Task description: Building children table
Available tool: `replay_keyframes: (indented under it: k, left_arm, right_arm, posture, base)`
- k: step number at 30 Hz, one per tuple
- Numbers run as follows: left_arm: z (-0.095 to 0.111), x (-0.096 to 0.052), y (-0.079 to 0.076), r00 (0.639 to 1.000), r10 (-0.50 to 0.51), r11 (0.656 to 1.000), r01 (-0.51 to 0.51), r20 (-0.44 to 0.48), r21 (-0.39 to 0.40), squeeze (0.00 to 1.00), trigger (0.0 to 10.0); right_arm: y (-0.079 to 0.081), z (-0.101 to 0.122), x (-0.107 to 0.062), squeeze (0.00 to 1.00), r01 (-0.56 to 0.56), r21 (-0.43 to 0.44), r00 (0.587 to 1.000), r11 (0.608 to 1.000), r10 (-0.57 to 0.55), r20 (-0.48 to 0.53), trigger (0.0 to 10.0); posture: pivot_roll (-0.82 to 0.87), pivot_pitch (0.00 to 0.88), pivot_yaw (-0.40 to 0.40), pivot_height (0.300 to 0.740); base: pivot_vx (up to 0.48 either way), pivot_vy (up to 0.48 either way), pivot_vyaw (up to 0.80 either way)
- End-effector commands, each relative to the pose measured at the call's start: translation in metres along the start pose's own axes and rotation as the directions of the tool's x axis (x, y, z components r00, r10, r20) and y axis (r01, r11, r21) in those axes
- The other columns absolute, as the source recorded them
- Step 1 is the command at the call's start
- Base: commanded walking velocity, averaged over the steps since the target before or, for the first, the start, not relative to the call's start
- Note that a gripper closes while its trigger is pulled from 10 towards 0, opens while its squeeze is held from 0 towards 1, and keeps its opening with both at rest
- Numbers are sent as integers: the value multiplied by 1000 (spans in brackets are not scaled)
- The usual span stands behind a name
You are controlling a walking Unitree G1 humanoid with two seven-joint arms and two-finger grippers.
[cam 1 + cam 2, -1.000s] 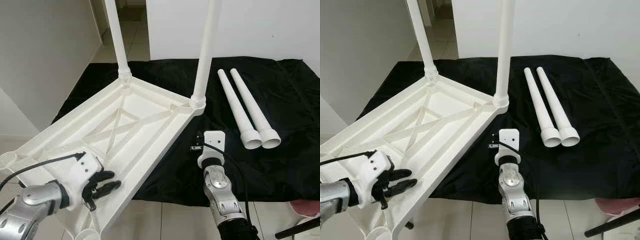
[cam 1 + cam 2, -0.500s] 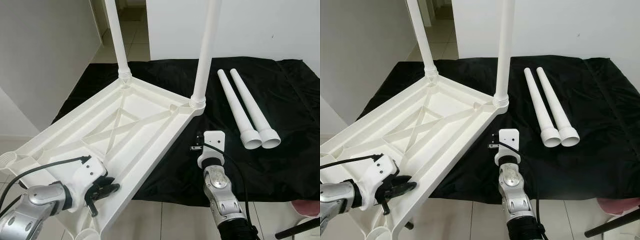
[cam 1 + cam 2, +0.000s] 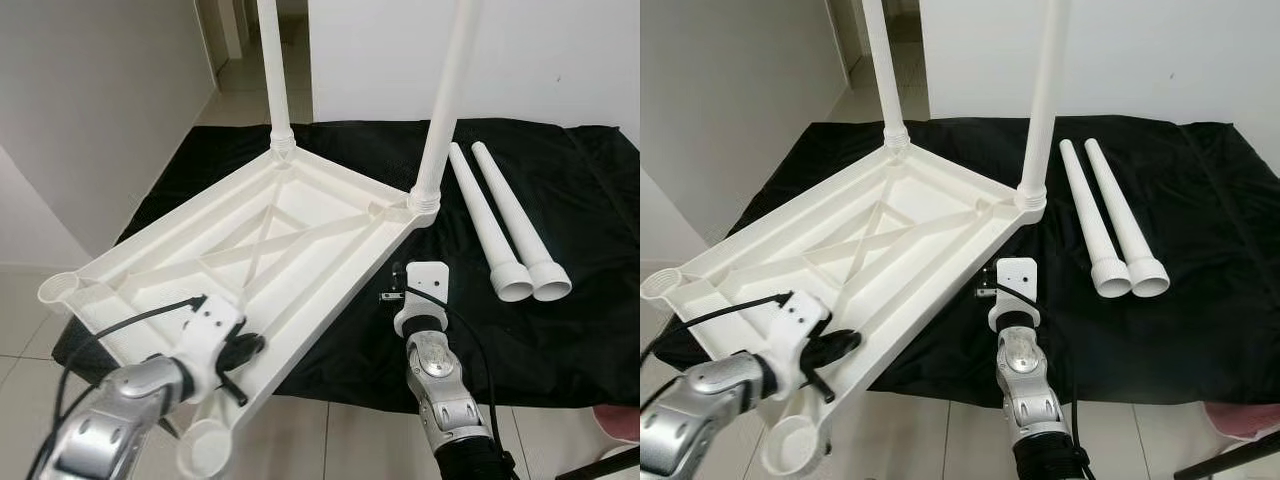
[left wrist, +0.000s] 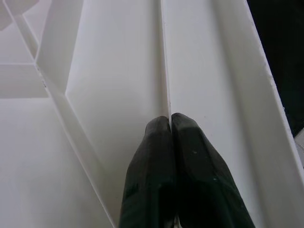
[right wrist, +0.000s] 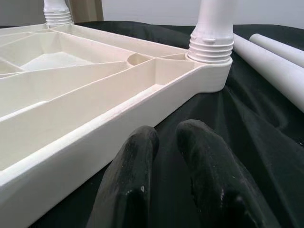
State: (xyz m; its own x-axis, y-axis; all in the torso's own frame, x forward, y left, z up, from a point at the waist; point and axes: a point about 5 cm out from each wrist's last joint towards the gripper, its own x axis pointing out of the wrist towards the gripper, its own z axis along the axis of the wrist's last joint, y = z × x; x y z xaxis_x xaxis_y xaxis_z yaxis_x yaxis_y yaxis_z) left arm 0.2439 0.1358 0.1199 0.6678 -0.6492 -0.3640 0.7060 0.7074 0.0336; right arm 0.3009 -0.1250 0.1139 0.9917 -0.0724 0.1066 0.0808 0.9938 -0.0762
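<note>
This looks like a room in a home. The floor (image 3: 30, 310) has big pale tiles, the walls (image 3: 90, 110) are plain white, and an open doorway (image 3: 235, 40) leads to a hall with the same tiles. A black cloth (image 3: 560, 330) is spread out on a table.

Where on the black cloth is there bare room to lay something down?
Bare black cloth lies beyond the two loose legs, on the robot's right, and nearer, between those legs and the right gripper. The left is crowded: the upturned tabletop, pinched by the left gripper.
</note>
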Motion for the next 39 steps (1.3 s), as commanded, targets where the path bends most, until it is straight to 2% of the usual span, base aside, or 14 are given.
replay_keyframes:
  k: [1,6,9,11,12,13,17,20,21,29,30,31,32,39]
  left_arm:
    - [11,8,-1,998,37,999,-38,43,12,0,0]
    - [16,17,2,992,115,993,-116,52,6,0,0]
    - [22,25,10,966,252,968,-251,59,-16,0,0]
    - [30,33,17,901,429,902,-431,65,25,0,6980]
    - [30,33,17,901,429,902,-431,65,25,0,6980]
    - [33,36,19,868,492,868,-495,65,37,0,10000]
    - [40,43,20,834,550,834,-545,51,-84,0,10000]
    - [43,44,17,852,517,849,-498,80,-178,0,10000]
    - [45,44,13,876,469,872,-442,108,-209,1000,10000]
    - [50,42,8,901,397,912,-366,175,-185,1000,10000]
    - [51,40,7,906,375,924,-349,196,-155,314,10000]
    - [51,40,7,906,375,924,-349,196,-155,314,10000]
    - [53,36,6,916,334,941,-309,223,-138,0,10000]
    - [55,12,5,934,93,996,-91,344,-23,0,10000]
  right_arm:
    - [3,-2,0,0,-7,0,1000,1000,7,-13,10000]
    - [2,-2,-1,0,1,2,1000,1000,-1,-15,10000]
    - [2,-3,-2,0,3,2,1000,1000,-3,-16,10000]
    - [1,-3,-2,0,10,1,1000,1000,-10,-17,10000]
    - [1,-3,-2,0,10,1,1000,1000,-10,-17,10000]
    - [0,-3,-2,0,14,1,1000,1000,-14,-17,10000]
    - [-1,-3,-3,0,22,-1,1000,1000,-22,-18,10000]
    - [-1,-3,-4,0,22,-1,1000,1000,-22,-18,10000]
    - [-1,-3,-4,0,22,-1,1000,1000,-22,-19,10000]
    - [-1,-4,-5,0,21,0,1000,1000,-21,-19,10000]
    - [0,-4,-5,0,20,-1,1000,1000,-20,-19,10000]
    - [0,-4,-5,0,20,-1,1000,1000,-20,-19,10000]
    - [0,-4,-5,0,19,-2,1000,1000,-19,-20,10000]
    - [-2,-5,-5,0,17,-8,1000,1000,-17,-21,10000]
  posture:
    - [-18,48,72,740]
    - [-20,49,75,740]
    - [-26,55,79,740]
    - [-35,55,84,740]
    - [-35,55,84,740]
    - [-36,56,86,740]
    - [-41,55,88,740]
    - [-41,53,89,740]
    - [-42,51,90,740]
    - [-39,47,89,740]
    - [-39,47,89,740]
    - [-39,47,89,740]
    - [-37,44,90,740]
    - [-27,52,84,740]
  base:
    - [0,0,0]
    - [0,0,0]
    - [0,0,0]
    - [0,0,0]
    - [0,0,0]
    - [0,0,0]
    - [0,0,0]
    - [0,0,0]
    - [0,0,0]
    - [0,0,0]
    - [0,0,0]
    - [0,0,0]
    - [0,0,0]
    - [0,0,0]
